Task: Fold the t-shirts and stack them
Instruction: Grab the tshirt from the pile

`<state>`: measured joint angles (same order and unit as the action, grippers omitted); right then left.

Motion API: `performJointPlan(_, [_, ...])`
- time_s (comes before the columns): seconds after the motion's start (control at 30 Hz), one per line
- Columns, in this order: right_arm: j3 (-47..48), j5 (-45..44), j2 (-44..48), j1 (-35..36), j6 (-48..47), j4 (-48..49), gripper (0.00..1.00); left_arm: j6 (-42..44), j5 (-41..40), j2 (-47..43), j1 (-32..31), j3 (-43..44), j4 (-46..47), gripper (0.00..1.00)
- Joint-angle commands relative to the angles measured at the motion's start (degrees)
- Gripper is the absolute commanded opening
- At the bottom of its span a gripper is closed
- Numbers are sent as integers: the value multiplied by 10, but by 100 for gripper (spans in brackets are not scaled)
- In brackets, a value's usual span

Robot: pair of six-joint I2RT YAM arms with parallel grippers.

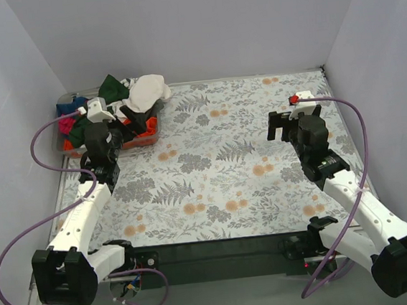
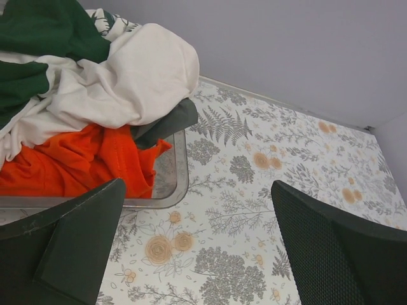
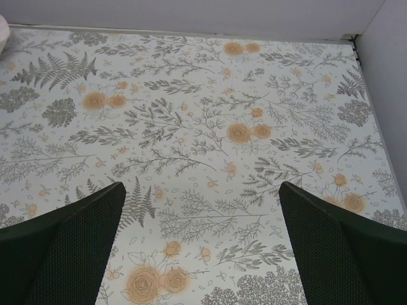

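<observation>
Floral table [image 1: 212, 166], grey walls close on three sides. Left gripper [image 2: 197, 184] wide open, holding nothing, just beside bin [image 2: 182, 166]; tees [image 2: 121, 82] heaped ahead-left, spilling over its edge. Likely trouble: snagging bin, or dragging several tees together. Right gripper [image 3: 200, 187] wide open, holding nothing; free table ahead, wall near on right.

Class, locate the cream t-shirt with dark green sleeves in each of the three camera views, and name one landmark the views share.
Top external: upper left, the cream t-shirt tops the heap at the table's far corner.
Left wrist: upper left, draped over the orange t-shirt in the bin.
Right wrist: only a pale sliver at the top left edge, possibly it.
Shared landmark: the floral table cover.
</observation>
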<state>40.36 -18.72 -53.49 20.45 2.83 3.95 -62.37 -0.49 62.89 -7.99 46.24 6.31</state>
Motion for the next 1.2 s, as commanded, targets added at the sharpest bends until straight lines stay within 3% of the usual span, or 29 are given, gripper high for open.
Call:
performJointPlan(0.0, [-2, -25, 8, -6, 6, 13, 98, 12, -36, -4, 1, 17, -14, 92])
performJointPlan(0.33, [18, -33, -15, -15, 20, 25, 98, 38, -156, 27, 1, 19, -19, 98])
performJointPlan(0.77, [53, 3, -93, -43, 25, 66, 98, 86, -307, 181, 8, 89, -67, 98])
performJointPlan(1.17, [73, 53, -168, -59, 39, 108, 98, 92, -223, 325, 129, 207, -3, 98])
